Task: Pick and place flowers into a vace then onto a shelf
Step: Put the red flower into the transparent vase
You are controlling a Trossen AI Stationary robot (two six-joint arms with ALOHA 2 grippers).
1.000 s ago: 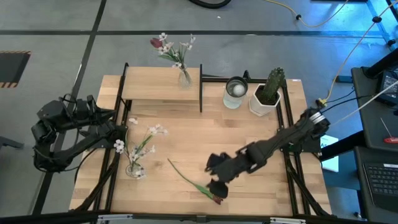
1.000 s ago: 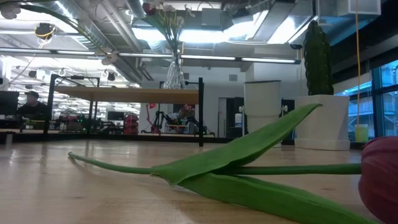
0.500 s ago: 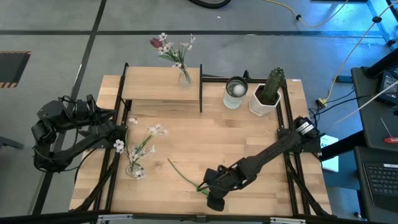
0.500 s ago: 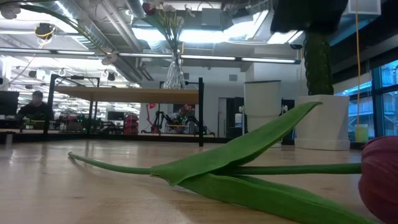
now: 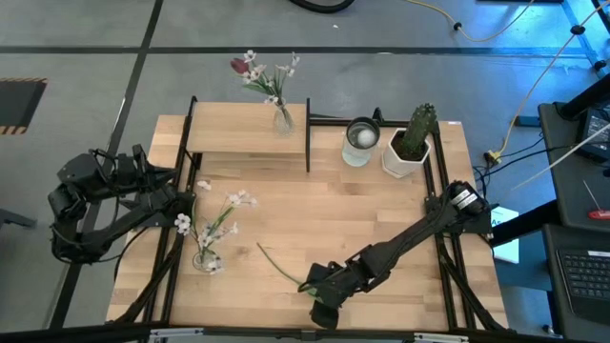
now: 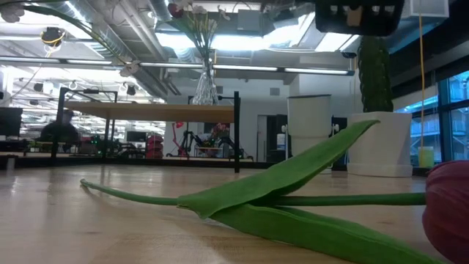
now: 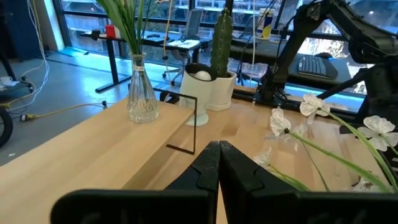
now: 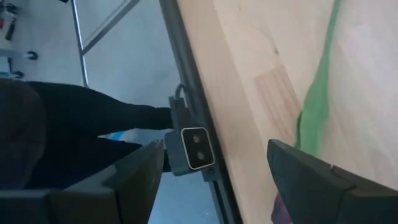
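No legible text or labels.

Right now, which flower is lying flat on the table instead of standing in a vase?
The red tulip near the table's front edge, under the right pincer. The other flowers stand in vases: one bunch on the shelf, one by the left arm.

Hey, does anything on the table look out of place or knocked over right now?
One thing: a red tulip lies flat on the tabletop near the front edge, while the other flowers stand in vases. The right tool, open, is over its head end. Nothing looks spilled or broken.
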